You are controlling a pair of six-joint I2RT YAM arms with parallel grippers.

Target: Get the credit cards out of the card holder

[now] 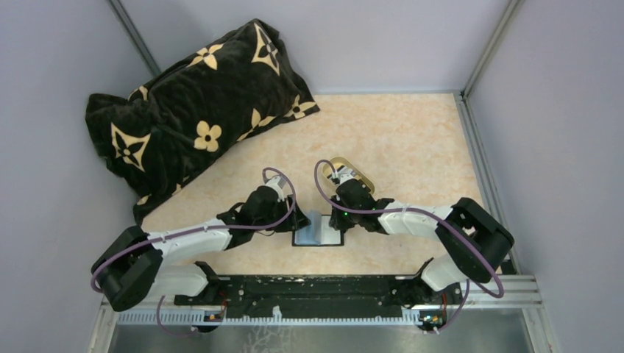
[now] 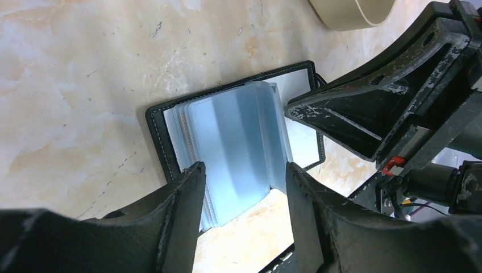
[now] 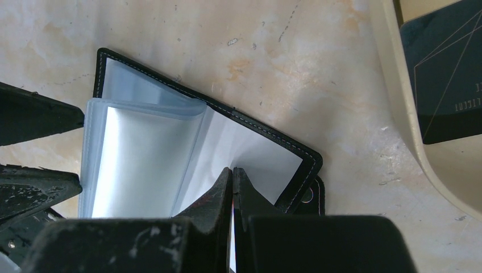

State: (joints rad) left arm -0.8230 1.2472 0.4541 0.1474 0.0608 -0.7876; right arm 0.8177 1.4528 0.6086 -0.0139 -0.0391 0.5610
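Observation:
The black card holder (image 1: pixel 318 237) lies open on the table between both arms, its clear bluish sleeves (image 2: pixel 239 142) standing up from the spine. No card shows in the sleeves. My left gripper (image 2: pixel 241 170) is open, one finger on each side of the sleeve stack. My right gripper (image 3: pixel 233 170) is shut, its tip resting on the holder's pale right inner panel (image 3: pixel 267 159); nothing shows between its fingers. A dark card (image 3: pixel 443 74) lies in the gold-rimmed tray (image 3: pixel 398 114). The orange-yellow card is out of view.
The oval tray (image 1: pixel 352 170) sits just behind the right gripper. A big black flowered pillow (image 1: pixel 199 103) lies at the far left. Enclosure walls stand on both sides. The arm base rail (image 1: pixel 316 290) runs along the near edge.

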